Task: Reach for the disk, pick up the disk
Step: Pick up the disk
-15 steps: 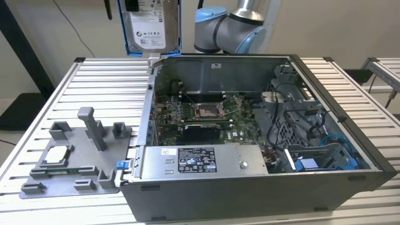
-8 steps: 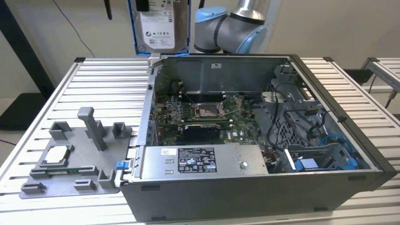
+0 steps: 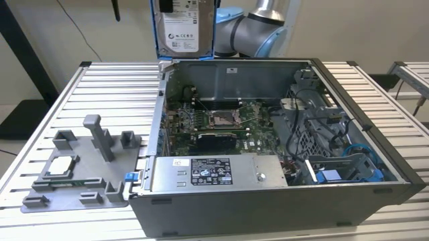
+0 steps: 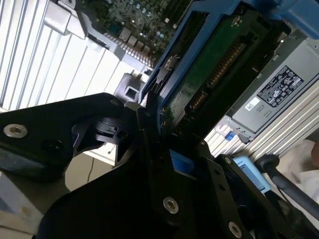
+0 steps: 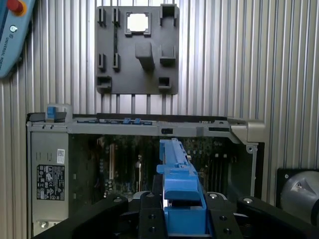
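Black end effector (image 5: 182, 216) clamped on disk (image 3: 181, 25), arm (image 3: 262, 31) high, disk upright above computer case (image 3: 268, 213)

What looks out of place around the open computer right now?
Only the disk: it hangs upright above the open computer case, clamped in the gripper, not seated inside. Nothing looks spilled or damaged.

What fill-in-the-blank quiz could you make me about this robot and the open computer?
The disk, framed by ____ carrier rails, hangs above the open computer case. The gripper is ____ on the disk. The grey fixture plate lies on the slatted table to the exterior view's ____ of the case.
Missing words: blue; shut; left.
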